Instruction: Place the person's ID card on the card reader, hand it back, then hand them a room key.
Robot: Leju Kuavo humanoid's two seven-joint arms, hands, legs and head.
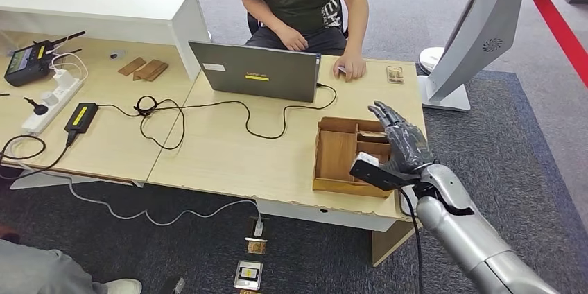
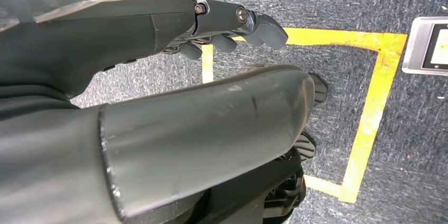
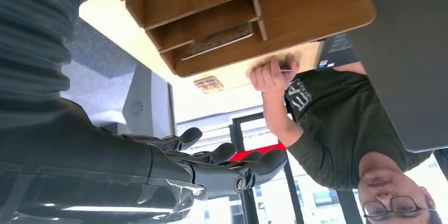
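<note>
Head view: right hand point(image 1: 401, 143) seen over wooden organizer point(image 1: 338, 157), fingers apart, nothing held. Left hand point(image 2: 222, 28) open, empty, above carpet. Card point(image 1: 341, 70) pinned under person's hand point(image 1: 351, 66).

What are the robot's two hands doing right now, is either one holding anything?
Left hand: hangs over the floor, fingers extended, holding nothing.
Right hand: open above the wooden tray, fingers apart, holding nothing.

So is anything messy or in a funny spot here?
Yes. A tangled black cable snakes across the tabletop. The wooden organizer sits straight.
</note>
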